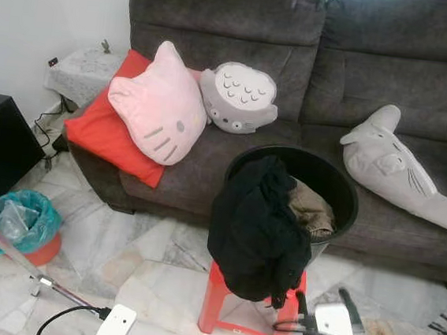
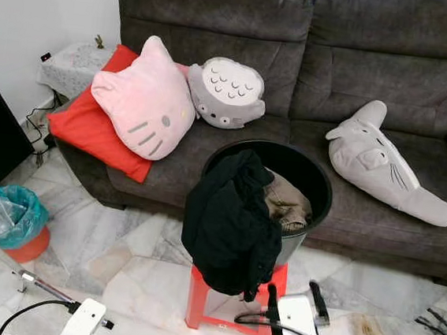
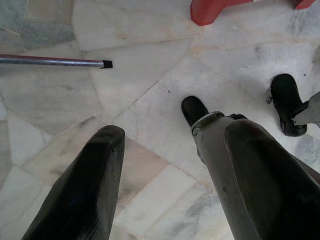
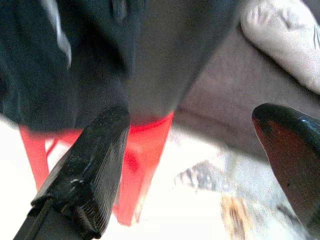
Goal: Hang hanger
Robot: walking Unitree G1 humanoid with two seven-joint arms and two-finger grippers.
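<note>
We are at the approach: both grippers, left (image 3: pixel 165 180) and right (image 4: pixel 200 165), are spread and empty. We spot no hanger; next we need to find one near the bucket (image 1: pixel 340 187) on the red stool (image 1: pixel 218 302).

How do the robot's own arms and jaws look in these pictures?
Each wrist is a white block trailing a black cable. The left gripper has two long, matte black fingers with rounded tips. The right gripper has the same black fingers, one with a ribbed inner face.
</note>
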